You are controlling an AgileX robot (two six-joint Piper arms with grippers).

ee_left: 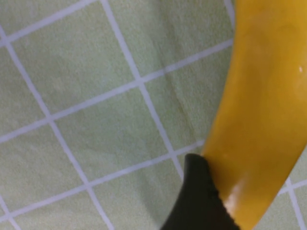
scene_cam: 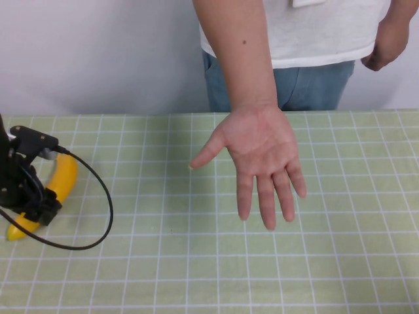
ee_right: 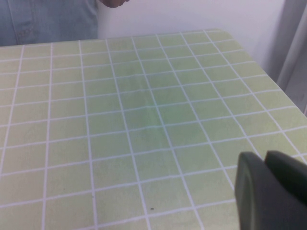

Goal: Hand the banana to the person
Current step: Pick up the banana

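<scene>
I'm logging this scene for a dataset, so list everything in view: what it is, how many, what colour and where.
Smooth curved yellow-orange banana: one, lying at the table's far-left side, under the left arm.
Pale green cloth with a white grid: one, covering the whole table.
White wall: one, behind the table.
Black cable: one, looping from the left arm over the cloth.
Person in a white T-shirt and blue jeans: one, standing across the table.
Person's open hand: one, palm up over the table's middle.
Left gripper: one, black, down at the banana, a finger touching it.
Right gripper: one, dark grey, above bare cloth, seen only by its own wrist camera.
</scene>
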